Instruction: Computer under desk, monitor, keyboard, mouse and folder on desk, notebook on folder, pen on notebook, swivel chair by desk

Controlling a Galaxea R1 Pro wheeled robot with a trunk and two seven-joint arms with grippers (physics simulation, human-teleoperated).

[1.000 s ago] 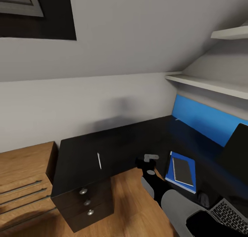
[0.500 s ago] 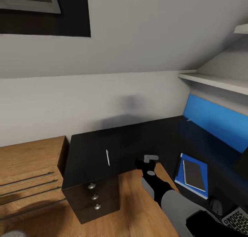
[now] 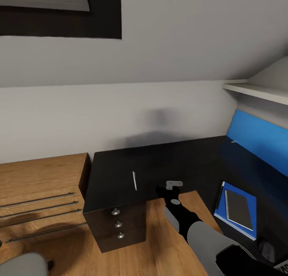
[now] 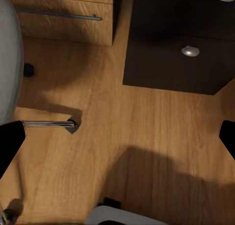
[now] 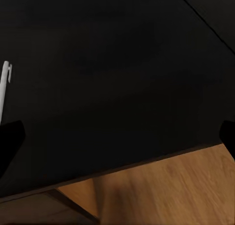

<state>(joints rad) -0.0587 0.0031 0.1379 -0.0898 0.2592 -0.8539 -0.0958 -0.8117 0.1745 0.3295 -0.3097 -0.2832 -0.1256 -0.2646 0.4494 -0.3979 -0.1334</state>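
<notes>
The black desk (image 3: 168, 164) runs along the wall and turns at the right. A thin whitish pen (image 3: 135, 180) lies on its left part, above the drawer unit (image 3: 118, 224). The same pen (image 5: 5, 88) lies left of my open right gripper (image 5: 117, 137), which hovers over the desk's front edge (image 5: 122, 88). In the head view that right gripper (image 3: 170, 188) hangs right of the pen. The blue folder (image 3: 224, 216) lies on the desk's right part with the dark notebook (image 3: 239, 204) on it. My left gripper (image 4: 117, 139) is open over the floor. The swivel chair (image 3: 24, 266) stands at lower left.
A light wooden chest of drawers (image 3: 40, 196) stands left of the desk, with a narrow gap between them. A blue wall panel (image 3: 260, 138) and a white shelf (image 3: 256, 91) are at the right. The chair's chrome leg (image 4: 49, 123) and a caster lie on the wooden floor (image 4: 147, 137) below my left gripper.
The camera has turned left, so the whole picture has slid right: the monitor's dark edge and most of the keyboard have left the frame and the chair's grey seat has come in at lower left.
</notes>
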